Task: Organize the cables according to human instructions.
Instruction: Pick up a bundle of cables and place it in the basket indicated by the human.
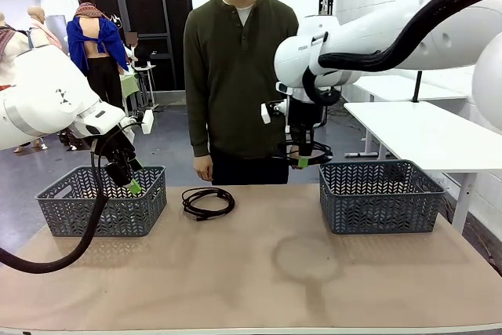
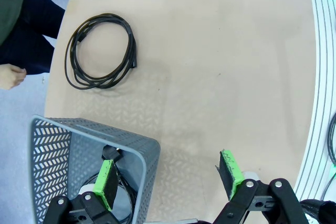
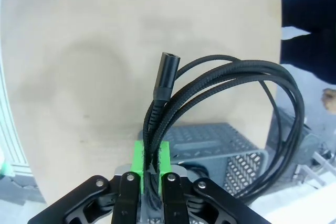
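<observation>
Overhead on the right: right gripper (image 1: 303, 162), green pads (image 3: 137, 156) pinched together on the held cable (image 3: 226, 90). Several strands bunched in the grip, one chunky plug end (image 3: 164, 74) poking up past the fingertips, rest of the loop sagging off to one side. Raised at the left edge of the right basket (image 1: 380, 194), clear of its rim.

On the left: left gripper (image 2: 169, 174), jaws wide apart, nothing between them. Hovering at the right end of the left basket (image 1: 102, 202). From the wrist camera, one finger over the basket's inside, the other over bare table (image 1: 259, 272), basket wall in between.

Down in that basket: basket cable (image 2: 111, 155), black plug and part of a coil, partly hidden by the finger.

Mid-table: loose cable (image 1: 208, 202), flat coil, alone on the brown top, well apart from both baskets and both grippers.

Obstructions: thick ribbed hose (image 1: 47, 260) of the left arm drooping across the front of the left basket. Faint ring shadow (image 1: 302, 260) on the tabletop.

Far side: person (image 1: 239, 60) standing at the table edge, hand (image 1: 204, 167) hanging low, just behind the loose cable.
</observation>
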You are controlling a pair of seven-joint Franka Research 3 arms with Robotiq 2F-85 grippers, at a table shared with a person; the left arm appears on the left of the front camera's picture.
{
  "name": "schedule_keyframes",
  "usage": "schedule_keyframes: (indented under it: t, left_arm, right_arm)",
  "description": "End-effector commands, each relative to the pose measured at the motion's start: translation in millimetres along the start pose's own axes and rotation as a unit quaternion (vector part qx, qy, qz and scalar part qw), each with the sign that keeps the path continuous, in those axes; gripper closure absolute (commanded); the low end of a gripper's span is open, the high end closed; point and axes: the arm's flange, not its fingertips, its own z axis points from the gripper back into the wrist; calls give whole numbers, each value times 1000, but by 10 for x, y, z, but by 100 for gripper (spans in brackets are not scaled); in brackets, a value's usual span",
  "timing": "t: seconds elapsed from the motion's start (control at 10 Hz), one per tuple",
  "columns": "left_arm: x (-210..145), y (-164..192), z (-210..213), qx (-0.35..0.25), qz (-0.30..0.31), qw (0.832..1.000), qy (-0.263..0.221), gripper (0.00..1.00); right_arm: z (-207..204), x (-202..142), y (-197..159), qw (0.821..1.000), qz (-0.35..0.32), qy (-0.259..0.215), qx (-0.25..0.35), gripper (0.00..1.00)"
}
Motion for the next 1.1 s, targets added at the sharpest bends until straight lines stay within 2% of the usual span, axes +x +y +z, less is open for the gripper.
schedule_keyframes:
  t: [0.0,0.1,0.7,1.0]
  left_arm:
    - [10,7,22,-3,1,1000,-1,0]
    - [10,7,22,-3,1,1000,-1,0]
    - [10,7,22,-3,1,1000,-1,0]
    - [10,7,22,-3,1,1000,-1,0]
  right_arm:
    - [-63,-110,72,1000,-1,-4,8,100]
    - [0,0,0,1000,0,0,0,100]
    - [-4,12,30,1000,2,1,3,100]
    - [141,-487,183,999,23,14,-25,100]
